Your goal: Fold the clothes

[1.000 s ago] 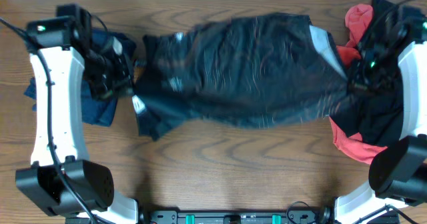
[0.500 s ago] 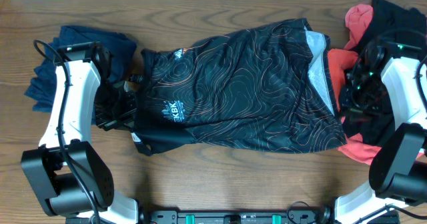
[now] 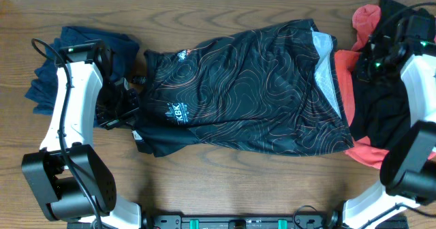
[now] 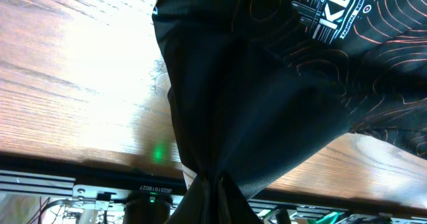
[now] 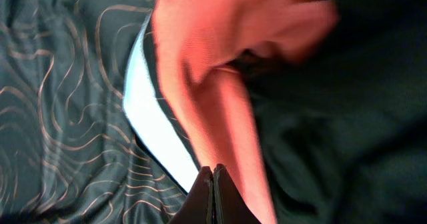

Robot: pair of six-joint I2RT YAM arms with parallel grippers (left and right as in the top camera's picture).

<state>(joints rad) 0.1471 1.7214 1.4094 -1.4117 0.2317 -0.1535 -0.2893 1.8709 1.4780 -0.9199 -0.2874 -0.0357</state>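
A brown wooden table (image 3: 238, 181) carries everything. Across its middle lies a black jersey with thin orange contour lines (image 3: 252, 86), spread mostly flat, its white logo toward the left. At the right, a heap of coral-red cloth (image 3: 344, 86) and plain black cloth (image 3: 381, 120) touches the jersey. A crumpled navy garment (image 3: 75, 41) lies far left. The left tool (image 4: 208, 184) pinches a gathered fold at the jersey's left edge. The right tool (image 5: 212, 181), tips pressed together and empty, is over the coral-red cloth.

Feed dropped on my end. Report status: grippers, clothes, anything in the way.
Left gripper shut on edge of black jersey with orange contour lines. Right gripper shut, empty, above coral-red garment. Jersey spread out, unfolded. Navy garment bunched beside left arm.
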